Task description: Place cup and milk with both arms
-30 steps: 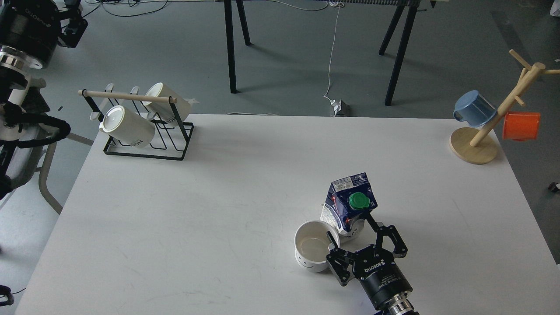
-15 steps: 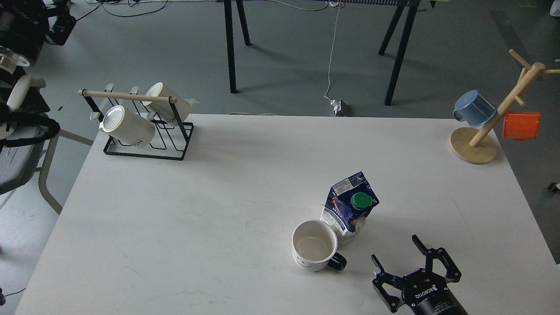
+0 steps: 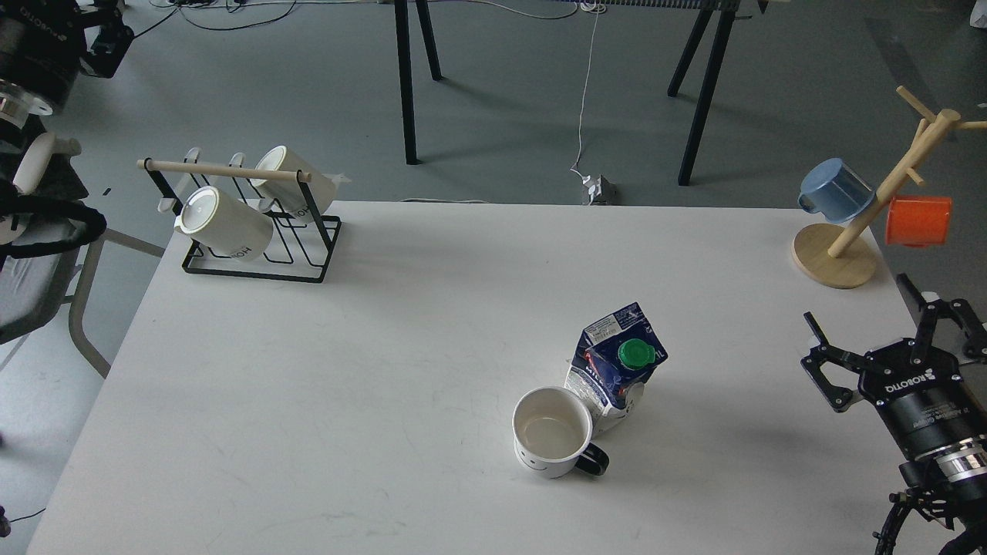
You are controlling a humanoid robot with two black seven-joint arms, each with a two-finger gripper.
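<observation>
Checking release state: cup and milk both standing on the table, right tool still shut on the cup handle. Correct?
Not quite. The head view shows the right tool open and well clear of the cup. The cup and the milk do stand on the table.

White bench (image 3: 324, 385) seen from above, its surface matte with faint scuffs. Near the front, right of centre, the cup (image 3: 552, 443) stands upright, mouth open, its black handle (image 3: 592, 461) pointing right and a smiley face on the near side. Just behind it, touching or nearly so, stands the milk (image 3: 614, 366), green cap (image 3: 634, 353) uppermost. At the far left corner rests a black wire rack (image 3: 258, 254) carrying two cream mugs (image 3: 224, 223). At the far right corner sits the round base of a wooden mug tree (image 3: 835, 258).
</observation>
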